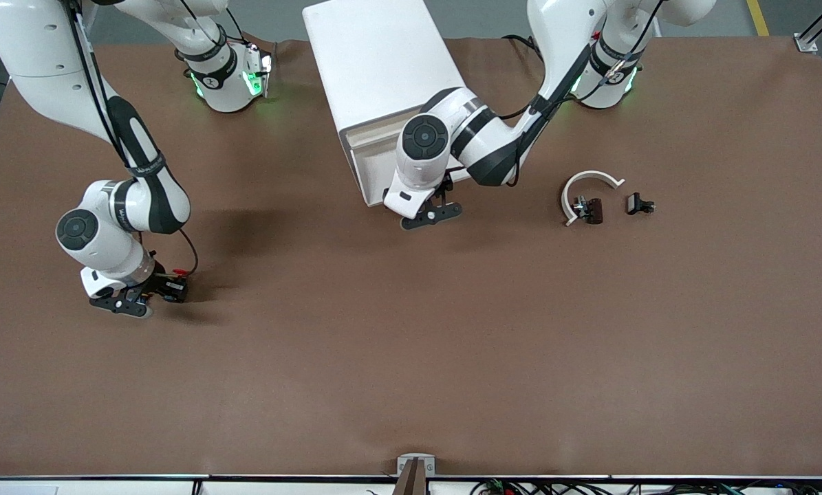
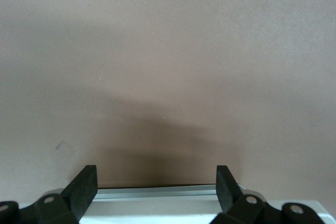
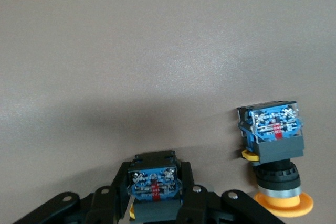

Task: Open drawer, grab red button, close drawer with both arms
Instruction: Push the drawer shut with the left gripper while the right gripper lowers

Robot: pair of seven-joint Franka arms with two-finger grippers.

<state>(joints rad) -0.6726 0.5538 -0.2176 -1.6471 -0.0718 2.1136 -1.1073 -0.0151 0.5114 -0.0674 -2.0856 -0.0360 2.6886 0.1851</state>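
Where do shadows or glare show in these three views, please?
Front view: soft shadows under both arms, green glow at their bases. Left wrist view: a dark shadow on the table ahead of the left gripper. Right wrist view: a shadow above the held button, soft; no glare.

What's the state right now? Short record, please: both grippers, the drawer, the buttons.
left gripper: open, at the front of the drawer, its edge between the fingers
drawer: how far out, unclear
right gripper: shut on button, low over the table toward the right arm's end
held cap colour: hidden
orange-yellow-capped button: on the table beside the held one
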